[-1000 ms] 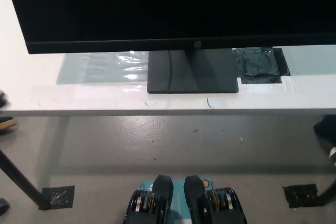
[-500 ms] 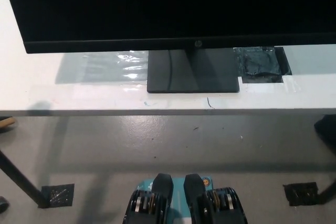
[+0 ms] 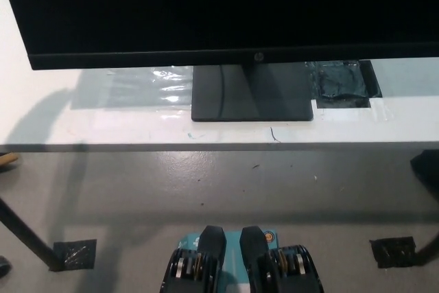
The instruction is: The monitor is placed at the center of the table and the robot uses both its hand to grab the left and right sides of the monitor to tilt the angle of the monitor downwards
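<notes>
A large black monitor (image 3: 219,8) with a dark screen fills the top of the head view. It stands on a flat black square base (image 3: 251,92) on the white table (image 3: 41,111). A small logo sits on its lower bezel. Both of my hands show in the picture. A soft shadow lies on the table at the left, below the monitor's left corner.
A patch of black tape (image 3: 341,84) and a clear shiny film (image 3: 134,87) lie on the table beside the base. Below the table's front edge is grey floor with a black table leg (image 3: 27,238) and tape squares (image 3: 394,252).
The dark shape at the table's far left edge has left the picture. A shadow has spread over the table's left part. The monitor has stayed in place.
</notes>
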`<control>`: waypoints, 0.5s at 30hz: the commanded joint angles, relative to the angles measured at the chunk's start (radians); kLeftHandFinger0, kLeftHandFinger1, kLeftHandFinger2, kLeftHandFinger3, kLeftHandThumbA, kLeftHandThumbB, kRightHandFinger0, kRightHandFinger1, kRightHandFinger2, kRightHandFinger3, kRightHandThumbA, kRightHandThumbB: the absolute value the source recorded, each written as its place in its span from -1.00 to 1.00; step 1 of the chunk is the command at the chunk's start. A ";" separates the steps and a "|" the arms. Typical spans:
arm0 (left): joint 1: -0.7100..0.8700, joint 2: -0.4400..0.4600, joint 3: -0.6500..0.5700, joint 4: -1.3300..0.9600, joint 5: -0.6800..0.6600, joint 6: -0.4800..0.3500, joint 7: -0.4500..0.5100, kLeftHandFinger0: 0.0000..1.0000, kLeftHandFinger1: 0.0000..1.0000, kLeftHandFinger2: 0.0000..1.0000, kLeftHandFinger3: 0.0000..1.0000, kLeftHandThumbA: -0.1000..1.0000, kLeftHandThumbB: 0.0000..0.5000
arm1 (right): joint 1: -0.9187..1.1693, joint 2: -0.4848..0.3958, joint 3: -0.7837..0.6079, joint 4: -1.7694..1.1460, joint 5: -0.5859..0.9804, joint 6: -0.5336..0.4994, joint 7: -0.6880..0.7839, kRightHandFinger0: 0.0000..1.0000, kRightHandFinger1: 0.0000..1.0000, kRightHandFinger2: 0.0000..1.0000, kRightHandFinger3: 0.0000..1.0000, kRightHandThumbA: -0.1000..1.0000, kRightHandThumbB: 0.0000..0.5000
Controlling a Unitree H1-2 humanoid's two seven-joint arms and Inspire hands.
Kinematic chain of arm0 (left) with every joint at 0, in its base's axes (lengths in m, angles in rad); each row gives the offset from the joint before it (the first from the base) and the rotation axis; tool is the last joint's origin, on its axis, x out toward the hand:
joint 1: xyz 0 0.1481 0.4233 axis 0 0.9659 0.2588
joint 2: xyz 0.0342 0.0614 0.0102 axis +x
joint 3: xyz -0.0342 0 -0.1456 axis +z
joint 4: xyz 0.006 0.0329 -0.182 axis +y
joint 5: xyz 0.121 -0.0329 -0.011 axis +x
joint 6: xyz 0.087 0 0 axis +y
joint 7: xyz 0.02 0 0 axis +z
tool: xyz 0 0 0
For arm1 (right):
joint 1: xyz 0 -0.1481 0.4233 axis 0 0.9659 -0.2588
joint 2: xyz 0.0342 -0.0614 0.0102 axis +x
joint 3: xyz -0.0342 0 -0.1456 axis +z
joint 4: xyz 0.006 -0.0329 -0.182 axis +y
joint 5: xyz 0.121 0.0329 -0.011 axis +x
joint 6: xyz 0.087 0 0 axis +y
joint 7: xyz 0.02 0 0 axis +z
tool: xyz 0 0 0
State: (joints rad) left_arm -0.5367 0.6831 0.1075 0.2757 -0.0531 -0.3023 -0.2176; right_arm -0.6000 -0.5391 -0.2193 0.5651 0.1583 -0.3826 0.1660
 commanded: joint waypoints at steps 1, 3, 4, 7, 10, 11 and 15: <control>-0.084 0.054 -0.020 0.043 0.056 0.008 -0.032 1.00 1.00 1.00 1.00 1.00 0.54 | -0.101 -0.065 0.028 0.042 0.045 -0.023 0.124 1.00 1.00 1.00 1.00 1.00 0.82; -0.097 0.044 -0.028 0.058 0.053 0.032 -0.038 1.00 1.00 1.00 1.00 1.00 0.66 | -0.134 -0.075 0.043 0.042 0.061 0.039 0.162 1.00 1.00 1.00 1.00 1.00 0.86; -0.100 0.042 -0.028 0.064 0.051 0.033 -0.040 1.00 1.00 1.00 1.00 1.00 0.67 | -0.142 -0.077 0.047 0.045 0.065 0.045 0.171 1.00 1.00 1.00 1.00 1.00 0.86; -0.111 0.036 -0.033 0.089 0.044 0.030 -0.048 1.00 1.00 1.00 1.00 1.00 0.72 | -0.163 -0.081 0.057 0.057 0.069 0.070 0.196 1.00 1.00 1.00 1.00 1.00 0.79; -0.122 0.028 -0.043 0.108 0.047 0.029 -0.057 1.00 1.00 1.00 1.00 1.00 0.75 | -0.208 -0.089 0.082 0.074 0.051 0.110 0.226 1.00 1.00 1.00 1.00 1.00 0.58; -0.124 0.024 -0.042 0.111 0.037 0.029 -0.062 1.00 1.00 1.00 1.00 1.00 0.72 | -0.214 -0.090 0.085 0.081 0.050 0.110 0.229 1.00 1.00 1.00 1.00 1.00 0.54; -0.127 0.022 -0.050 0.120 0.054 0.047 -0.058 1.00 1.00 1.00 1.00 1.00 0.79 | -0.262 -0.097 0.115 0.147 0.023 0.122 0.240 1.00 1.00 1.00 1.00 1.00 0.57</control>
State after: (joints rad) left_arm -0.6129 0.6804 0.0658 0.3959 -0.0240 -0.2769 -0.2560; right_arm -0.7586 -0.6035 -0.1304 0.6927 0.1888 -0.2946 0.3388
